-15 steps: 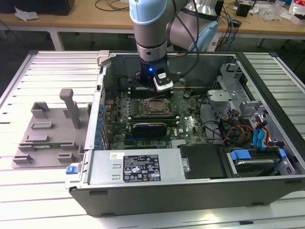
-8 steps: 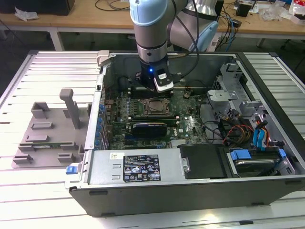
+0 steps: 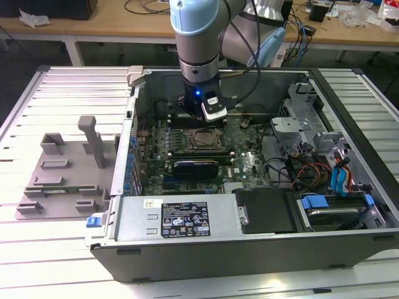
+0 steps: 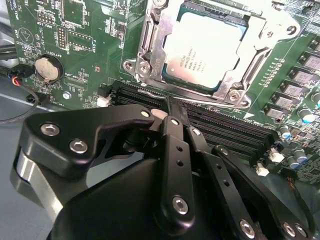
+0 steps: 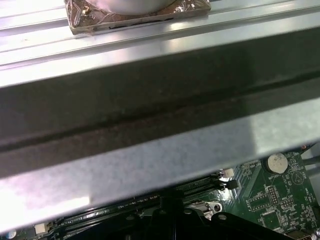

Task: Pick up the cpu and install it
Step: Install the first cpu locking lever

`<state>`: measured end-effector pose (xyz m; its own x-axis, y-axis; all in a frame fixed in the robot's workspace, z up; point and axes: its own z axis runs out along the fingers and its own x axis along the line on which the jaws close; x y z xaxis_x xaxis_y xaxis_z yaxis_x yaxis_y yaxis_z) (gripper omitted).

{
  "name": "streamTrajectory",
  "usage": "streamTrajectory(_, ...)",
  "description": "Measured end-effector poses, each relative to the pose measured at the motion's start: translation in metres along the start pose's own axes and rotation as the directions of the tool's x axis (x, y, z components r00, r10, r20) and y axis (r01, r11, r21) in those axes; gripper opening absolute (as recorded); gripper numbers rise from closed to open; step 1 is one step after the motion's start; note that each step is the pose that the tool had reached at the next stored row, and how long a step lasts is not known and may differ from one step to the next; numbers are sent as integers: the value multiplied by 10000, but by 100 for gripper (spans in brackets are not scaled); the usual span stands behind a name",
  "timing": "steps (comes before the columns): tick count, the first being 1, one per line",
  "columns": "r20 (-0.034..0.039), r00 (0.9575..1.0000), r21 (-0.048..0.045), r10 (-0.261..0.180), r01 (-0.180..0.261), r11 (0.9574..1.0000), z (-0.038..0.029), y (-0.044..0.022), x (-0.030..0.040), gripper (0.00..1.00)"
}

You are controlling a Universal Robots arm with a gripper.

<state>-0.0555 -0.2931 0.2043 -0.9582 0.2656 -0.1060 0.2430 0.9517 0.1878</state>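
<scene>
A robotics lab or electronics workshop: an opened computer case (image 3: 262,237) lies on a slatted metal desk (image 3: 62,93) beside a grey fixture block (image 3: 62,174), with cable-strewn wooden benches (image 3: 112,28) behind the robot arm (image 3: 196,43).

Cluttered wooden workbench (image 3: 112,28) behind slatted table (image 3: 56,93)

One open computer case (image 3: 262,237) sits on the slatted worktop (image 3: 56,249), with one grey fixture block (image 3: 62,177) beside it. Inside I count one green motherboard (image 3: 249,165), one cpu (image 4: 204,50), one coin battery (image 4: 45,67). One robot arm (image 3: 196,37) reaches in.
</scene>
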Motion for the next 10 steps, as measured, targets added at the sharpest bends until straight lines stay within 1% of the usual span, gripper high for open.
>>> streamTrajectory(1, 0, 10000, -4, 1, -1, 10000, 0, 0, 0, 11)
streamTrajectory(2, -6, 10000, -32, 7, -7, 10000, 1, 0, 1, 11)
streamTrajectory(3, -8, 10000, -40, 7, -7, 10000, 1, 0, 0, 11)
streamTrajectory(10, -11, 10000, -46, 7, -7, 10000, 1, -1, -8, 11)
